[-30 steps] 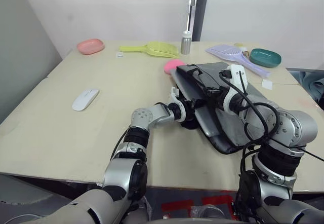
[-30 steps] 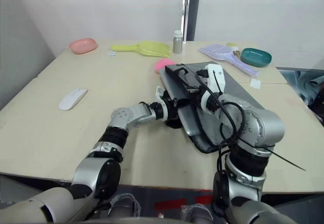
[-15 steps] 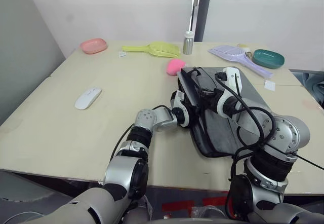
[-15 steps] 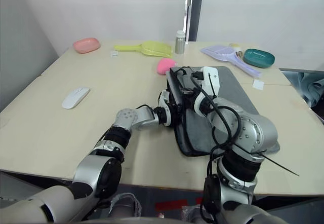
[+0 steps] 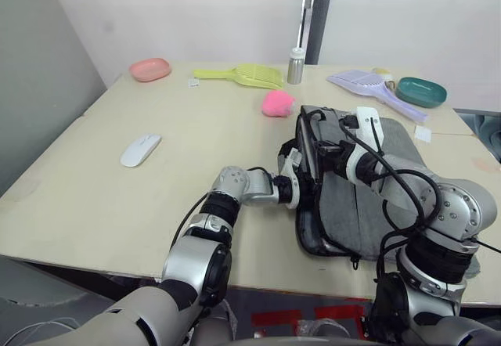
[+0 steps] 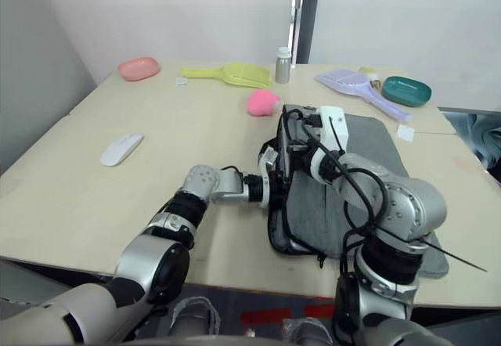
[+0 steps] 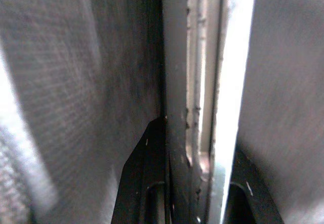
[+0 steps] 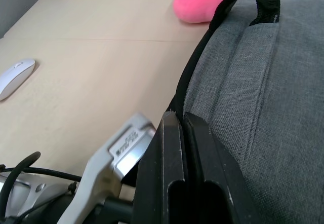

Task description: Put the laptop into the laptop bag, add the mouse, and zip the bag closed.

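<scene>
The left gripper [image 5: 296, 188] appears to pinch the laptop's [image 7: 202, 82] thin metal edge inside the laptop bag's [image 5: 368, 205] mouth, while the right gripper [image 8: 185, 148] is pressed closed against grey woven fabric. Slide the smooth slab in level so nothing snags. The glossy mouse [image 5: 141, 149] lies well apart.

Left arm reached low and forward over the surface, wrist level, left gripper [image 5: 304, 188] with fingers [image 7: 152, 183] clamped on a thin edge. Right arm bent inward at the elbow; right gripper [image 8: 183, 133] fingers pressed together.
</scene>
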Available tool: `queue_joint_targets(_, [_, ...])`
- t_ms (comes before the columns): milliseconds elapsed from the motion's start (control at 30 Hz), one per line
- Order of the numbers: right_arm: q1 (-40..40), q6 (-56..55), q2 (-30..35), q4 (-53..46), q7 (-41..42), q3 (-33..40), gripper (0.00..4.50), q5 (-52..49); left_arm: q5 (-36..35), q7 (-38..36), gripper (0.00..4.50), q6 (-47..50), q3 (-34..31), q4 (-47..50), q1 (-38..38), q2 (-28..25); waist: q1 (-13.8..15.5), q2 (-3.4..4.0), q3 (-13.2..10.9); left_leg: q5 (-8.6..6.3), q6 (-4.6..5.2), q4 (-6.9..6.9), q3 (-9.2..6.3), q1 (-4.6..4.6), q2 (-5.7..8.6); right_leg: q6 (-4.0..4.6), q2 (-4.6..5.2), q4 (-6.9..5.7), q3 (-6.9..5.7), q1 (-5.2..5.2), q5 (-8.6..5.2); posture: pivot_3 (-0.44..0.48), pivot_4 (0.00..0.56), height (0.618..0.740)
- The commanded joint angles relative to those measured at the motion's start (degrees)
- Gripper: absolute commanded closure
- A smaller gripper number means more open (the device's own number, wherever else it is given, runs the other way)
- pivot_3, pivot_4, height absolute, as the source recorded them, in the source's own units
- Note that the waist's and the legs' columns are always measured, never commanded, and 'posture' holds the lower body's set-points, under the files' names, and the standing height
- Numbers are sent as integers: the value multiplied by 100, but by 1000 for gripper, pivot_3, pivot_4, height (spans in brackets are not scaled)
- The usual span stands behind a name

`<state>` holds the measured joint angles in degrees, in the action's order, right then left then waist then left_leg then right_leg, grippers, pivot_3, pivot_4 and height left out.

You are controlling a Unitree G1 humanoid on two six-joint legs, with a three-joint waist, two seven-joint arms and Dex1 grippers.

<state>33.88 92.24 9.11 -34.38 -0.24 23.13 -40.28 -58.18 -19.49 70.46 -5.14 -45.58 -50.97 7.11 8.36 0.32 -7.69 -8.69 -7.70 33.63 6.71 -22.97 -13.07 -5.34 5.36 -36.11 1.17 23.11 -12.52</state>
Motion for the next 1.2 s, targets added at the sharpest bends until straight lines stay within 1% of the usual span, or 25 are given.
queue_joint_targets(33, [108, 26, -54, -144, 130, -47, 4492, -396, 55, -575, 4209, 497, 234, 279, -409, 681, -7, 4, 2, 0, 0, 0, 1, 2, 0, 0, 0, -3, 1, 0, 0, 0, 150, 740])
queue_joint_targets(233, [-55, 26, -308, -244, 99, -125, 4492, -987, 326, -798, 4209, 550, 175, 273, -416, 690, -8, 8, 2, 0, 0, 1, 3, 3, 0, -1, 1, -3, 3, 0, 0, 0, 150, 740])
queue_joint_targets(367, [-121, 26, -457, -291, 3, -165, 4492, -1299, 446, -796, 4209, 368, -11, 208, -413, 711, -10, 10, 3, 0, 0, 1, 4, 3, 0, -1, 0, -2, 3, 0, 0, 0, 150, 740])
queue_joint_targets(500, [-102, 26, -657, -292, -195, -96, 4492, -1471, 460, -689, 4209, 42, -343, 137, -430, 763, -44, 11, 3, 0, 0, 1, 4, 4, 0, -1, 1, -4, 4, 0, 0, 0, 150, 740])
queue_joint_targets(600, [-6, 26, -662, -240, -328, 53, 4492, -1279, 500, -476, 4209, -408, -592, 207, -345, 858, -63, 12, 2, 0, 0, 2, 4, 3, 0, -2, 1, -2, 4, 0, 1, 0, 150, 740])
queue_joint_targets(800, [48, 26, -634, -135, -459, 60, 4492, -1281, 478, -85, 4209, -654, -858, 141, -279, 1004, -82, 13, 2, 0, -1, -2, 3, 2, 0, -2, 1, 3, 2, 0, 1, 0, 150, 740])
queue_joint_targets(1033, [69, 26, -701, -108, -550, 19, 4492, -1292, 510, -45, 4209, -671, -801, 189, -258, 1152, -83, 13, 2, 0, -1, -5, 3, 1, 0, -2, 1, 7, 1, 0, 2, 0, 150, 740])
queue_joint_targets(1133, [90, 26, -739, -83, -584, 17, 4492, -1262, 487, -126, 4209, -530, -712, 258, -193, 1176, -83, 13, 2, -1, -1, -5, 3, 1, 0, -2, 1, 6, 1, 0, 2, 0, 150, 740])
queue_joint_targets(1200, [91, 26, -748, -65, -601, 15, 4492, -1227, 526, -209, 4209, -601, -627, 391, -116, 1143, -82, 13, 2, -1, -1, -5, 3, 1, 0, -3, 1, 7, 0, 0, 2, 0, 150, 740])
